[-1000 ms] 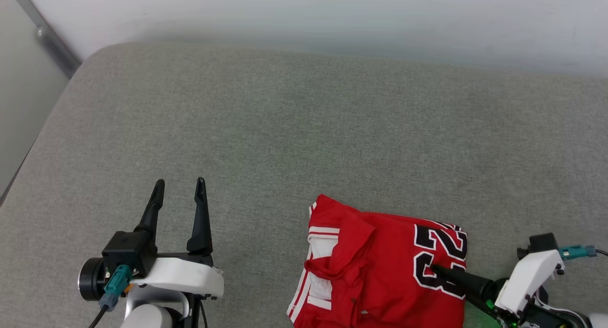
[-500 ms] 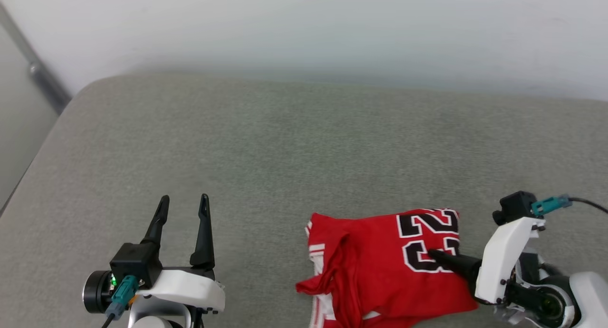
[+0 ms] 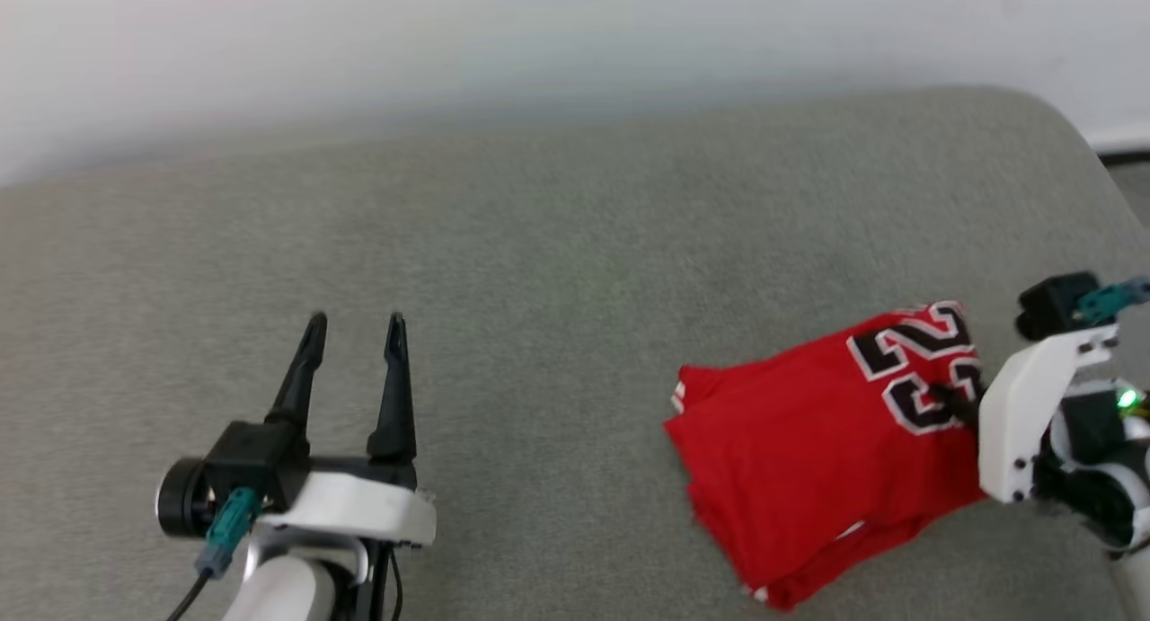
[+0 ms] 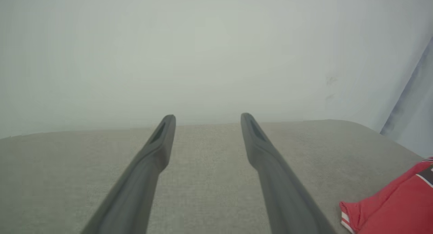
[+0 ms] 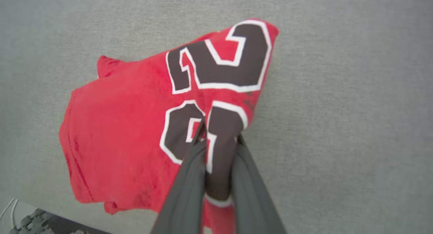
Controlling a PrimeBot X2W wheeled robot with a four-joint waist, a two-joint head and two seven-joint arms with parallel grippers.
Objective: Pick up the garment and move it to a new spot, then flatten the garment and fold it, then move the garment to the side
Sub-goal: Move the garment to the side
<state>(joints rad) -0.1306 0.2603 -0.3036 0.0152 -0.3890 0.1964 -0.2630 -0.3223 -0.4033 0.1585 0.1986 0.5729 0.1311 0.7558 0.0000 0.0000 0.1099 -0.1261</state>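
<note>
My right gripper [image 5: 220, 136] is clamped nearly shut on a pinch of the garment [image 3: 809, 441], right at the dark lettering. In the right wrist view the fabric bunches up between my 2 fingers [image 5: 189, 183]. The garment sits toward the right end of the grey cushion [image 3: 539, 243], with the gripped end raised and the rest trailing down to the cushion. I cannot tell whether any of it is fully clear of the surface.

My left gripper [image 3: 355, 320] hovers well apart on the left. Its jaws are spread wide and hold nothing.

The garment looks like a compact bundle in layers, with stacked edges at its near side and no sleeves spread out. From that I judge the flattening and folding to be done, and this to be the last step, carrying it to the side. What is left, as I read it, is to set it down flat near the cushion's right end and let go. The 1-point grip could let the layers slip open.
</note>
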